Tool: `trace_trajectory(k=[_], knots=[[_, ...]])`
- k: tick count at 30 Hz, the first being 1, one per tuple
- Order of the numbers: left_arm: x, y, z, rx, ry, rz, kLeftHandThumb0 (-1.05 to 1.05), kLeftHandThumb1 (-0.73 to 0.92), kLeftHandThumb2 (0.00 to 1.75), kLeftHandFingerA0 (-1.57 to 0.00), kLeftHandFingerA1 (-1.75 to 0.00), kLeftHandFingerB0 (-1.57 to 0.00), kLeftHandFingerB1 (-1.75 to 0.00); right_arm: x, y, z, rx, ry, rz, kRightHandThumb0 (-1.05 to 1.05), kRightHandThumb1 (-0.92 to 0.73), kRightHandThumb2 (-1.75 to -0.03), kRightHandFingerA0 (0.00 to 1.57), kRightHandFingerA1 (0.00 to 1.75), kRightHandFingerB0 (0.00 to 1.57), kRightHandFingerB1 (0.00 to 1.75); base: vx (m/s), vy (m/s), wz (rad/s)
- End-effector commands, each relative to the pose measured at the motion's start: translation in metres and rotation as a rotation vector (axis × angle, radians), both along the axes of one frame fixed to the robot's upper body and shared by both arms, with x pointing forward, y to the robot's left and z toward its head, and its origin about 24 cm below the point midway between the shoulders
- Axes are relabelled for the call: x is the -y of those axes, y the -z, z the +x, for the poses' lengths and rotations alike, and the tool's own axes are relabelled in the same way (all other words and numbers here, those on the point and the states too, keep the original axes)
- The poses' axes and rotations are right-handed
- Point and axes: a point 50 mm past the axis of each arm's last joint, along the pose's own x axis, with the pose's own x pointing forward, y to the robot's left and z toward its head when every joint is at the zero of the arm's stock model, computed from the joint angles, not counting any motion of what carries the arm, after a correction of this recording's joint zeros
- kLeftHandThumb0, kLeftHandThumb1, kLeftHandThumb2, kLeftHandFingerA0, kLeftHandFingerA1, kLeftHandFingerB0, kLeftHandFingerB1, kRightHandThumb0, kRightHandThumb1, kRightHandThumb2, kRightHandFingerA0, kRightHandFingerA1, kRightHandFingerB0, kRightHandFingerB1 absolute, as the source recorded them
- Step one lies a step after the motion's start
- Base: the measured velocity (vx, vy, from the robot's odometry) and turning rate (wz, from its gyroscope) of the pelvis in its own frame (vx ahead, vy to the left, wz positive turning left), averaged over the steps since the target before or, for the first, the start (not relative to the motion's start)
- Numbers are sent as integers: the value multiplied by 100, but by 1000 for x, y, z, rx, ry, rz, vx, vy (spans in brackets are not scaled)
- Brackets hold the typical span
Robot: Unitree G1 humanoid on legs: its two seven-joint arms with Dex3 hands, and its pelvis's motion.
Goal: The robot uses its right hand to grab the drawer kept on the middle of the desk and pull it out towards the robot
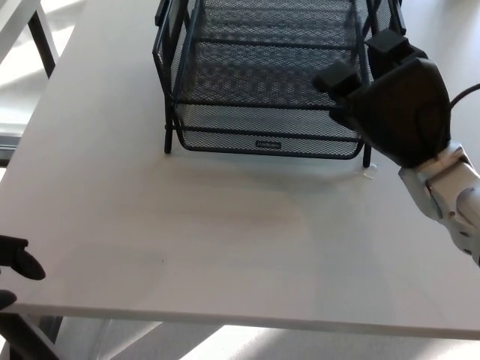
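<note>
left of right hand (394, 105): mesh drawer (266, 124), tiers empty | grip: cannot tell | left hand (16, 262) at desk (225, 240) edge

Worktop (225, 232): a pale, matt white surface is filling most of the head view, with its near edge running along the bottom of the picture.
Standing on it: a black wire-mesh tray rack (262, 82) is sitting toward the far middle, its feet touching the surface.
Lowest drawer (262, 124): it is resting in the rack's bottom level, a small label showing on its front rim.
Beside the rack: a tiny clear scrap (370, 173) is lying just by the right front foot; what it is cannot be told.
Near half: bare surface is lying between the rack and the near edge.
</note>
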Motion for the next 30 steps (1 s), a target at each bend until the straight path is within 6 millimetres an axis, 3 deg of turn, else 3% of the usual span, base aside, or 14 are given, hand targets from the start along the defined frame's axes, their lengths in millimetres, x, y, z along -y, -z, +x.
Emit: trace_trajectory(k=[1, 14, 28, 30], knots=[[-2, -1, -1, -5, 5, 12, -25, 58, 56, -76, -85, -80, -63, 12, 8, -12, 20, 4, 5, -47, -51, -56, 98, 152, 98, 61, 0, 0, 0], [-4, -1, -3, -4, 7, 24, -24, 57, 56, -76, -82, -80, -63, 14, 20, -42, 2, -36, 47, -44, -55, -57, 100, 147, 95, 62, 0, 0, 0], [-4, 2, -6, -13, 7, 15, -23, 57, 56, -76, -82, -80, -63, 10, 33, -68, -73, -67, 114, -43, -50, -60, 93, 158, 94, 61, 0, 0, 0], [-4, 1, -6, -23, 5, 22, -24, 58, 57, -75, -80, -79, -62, 10, 36, -72, -97, -82, 112, -45, -55, -57, 95, 151, 90, 64, 0, 0, 0]])
